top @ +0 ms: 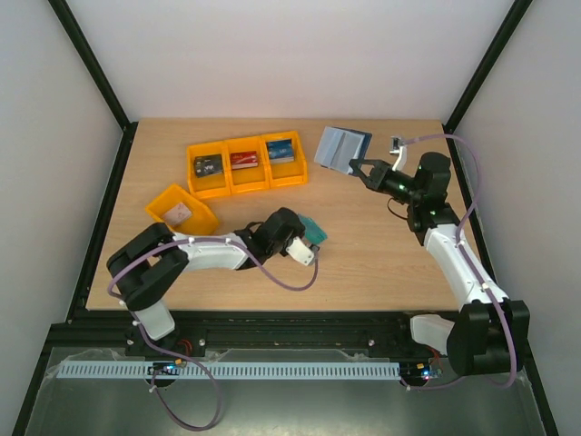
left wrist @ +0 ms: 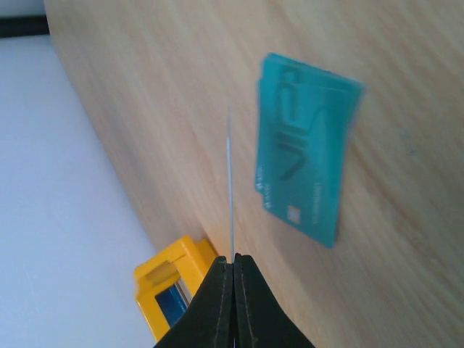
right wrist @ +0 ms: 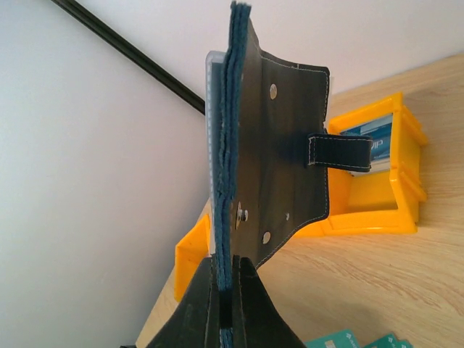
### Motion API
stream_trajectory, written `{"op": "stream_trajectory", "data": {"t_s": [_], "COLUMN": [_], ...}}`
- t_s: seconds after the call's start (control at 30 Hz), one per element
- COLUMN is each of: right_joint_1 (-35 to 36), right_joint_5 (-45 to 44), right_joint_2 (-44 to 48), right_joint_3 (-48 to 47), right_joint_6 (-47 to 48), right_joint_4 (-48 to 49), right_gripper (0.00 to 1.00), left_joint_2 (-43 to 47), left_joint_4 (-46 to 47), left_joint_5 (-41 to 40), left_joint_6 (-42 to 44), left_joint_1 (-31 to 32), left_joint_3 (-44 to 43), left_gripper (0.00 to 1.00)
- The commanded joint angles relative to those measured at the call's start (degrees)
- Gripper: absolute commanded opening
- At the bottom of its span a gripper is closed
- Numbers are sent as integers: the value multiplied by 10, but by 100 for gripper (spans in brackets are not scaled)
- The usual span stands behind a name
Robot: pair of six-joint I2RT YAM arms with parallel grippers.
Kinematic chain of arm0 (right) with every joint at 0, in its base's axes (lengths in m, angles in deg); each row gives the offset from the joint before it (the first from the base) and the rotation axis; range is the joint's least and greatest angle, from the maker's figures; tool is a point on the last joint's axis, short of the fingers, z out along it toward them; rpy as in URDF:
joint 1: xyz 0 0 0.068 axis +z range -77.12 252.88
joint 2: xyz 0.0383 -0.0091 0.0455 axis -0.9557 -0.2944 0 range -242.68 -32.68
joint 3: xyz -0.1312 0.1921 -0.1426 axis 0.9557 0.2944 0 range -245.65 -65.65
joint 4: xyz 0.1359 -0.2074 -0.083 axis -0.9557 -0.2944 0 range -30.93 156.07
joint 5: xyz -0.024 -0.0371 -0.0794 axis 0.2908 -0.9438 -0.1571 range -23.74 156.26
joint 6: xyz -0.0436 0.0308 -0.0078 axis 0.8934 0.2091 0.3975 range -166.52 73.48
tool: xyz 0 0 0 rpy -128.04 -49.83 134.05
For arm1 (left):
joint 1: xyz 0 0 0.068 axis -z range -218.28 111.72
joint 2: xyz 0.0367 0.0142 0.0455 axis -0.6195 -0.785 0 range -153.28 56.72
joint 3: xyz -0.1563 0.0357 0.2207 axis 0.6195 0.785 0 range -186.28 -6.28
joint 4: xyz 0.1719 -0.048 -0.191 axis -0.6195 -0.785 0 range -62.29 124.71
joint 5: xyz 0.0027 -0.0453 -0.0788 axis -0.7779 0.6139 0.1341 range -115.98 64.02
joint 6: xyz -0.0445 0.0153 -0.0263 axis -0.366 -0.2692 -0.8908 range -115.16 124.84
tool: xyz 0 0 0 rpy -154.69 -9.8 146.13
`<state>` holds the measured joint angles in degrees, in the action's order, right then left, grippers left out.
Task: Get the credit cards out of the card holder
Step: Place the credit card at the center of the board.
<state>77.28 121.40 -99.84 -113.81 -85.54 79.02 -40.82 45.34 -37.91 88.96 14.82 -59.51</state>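
Observation:
My right gripper [top: 359, 167] [right wrist: 230, 264] is shut on the lower edge of the card holder [top: 342, 148] [right wrist: 279, 152] and holds it up over the back right of the table. The holder's dark navy cover and clasp tab [right wrist: 339, 151] face the right wrist camera; its pale inside faces up in the top view. My left gripper [top: 306, 243] [left wrist: 233, 258] is shut on a thin credit card [left wrist: 230, 181] seen edge-on, low over the table's middle. A teal card [top: 314, 231] [left wrist: 304, 156] lies flat on the wood just beside it.
A row of three joined orange bins [top: 247, 182] stands at the back, holding a dark card [top: 208, 166], a red card [top: 242, 160] and a blue card [top: 280, 151]. A separate orange bin [top: 165, 202] with a pale card sits at the left. Black frame posts rise at the back corners.

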Motion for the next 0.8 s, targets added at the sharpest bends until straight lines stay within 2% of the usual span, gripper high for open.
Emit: {"op": "stream_trajectory", "data": {"t_s": [0.0, 0.63, 0.67, 0.7, 0.77], "right_joint_1": [-3, -3, -3, -3, -3], "right_joint_5": [8, 20, 21, 21, 21], "right_joint_2": [26, 54, 54, 54, 54], "right_joint_3": [-21, 1, 1, 1, 0], "right_joint_6": [9, 4, 3, 3, 3], "right_joint_4": [-8, 0, 3, 3, 3], "right_gripper": [2, 2, 2, 2, 2], "left_joint_2": [-25, -97, -98, -99, -97], "left_joint_4": [260, 279, 279, 279, 284], "left_joint_5": [46, 76, 77, 78, 78], "left_joint_6": [168, 188, 190, 193, 202], "left_joint_1": [-3, -31, -31, -31, -29], "left_joint_3": [71, 83, 86, 90, 98], "left_gripper": [2, 3, 7, 16, 48]}}
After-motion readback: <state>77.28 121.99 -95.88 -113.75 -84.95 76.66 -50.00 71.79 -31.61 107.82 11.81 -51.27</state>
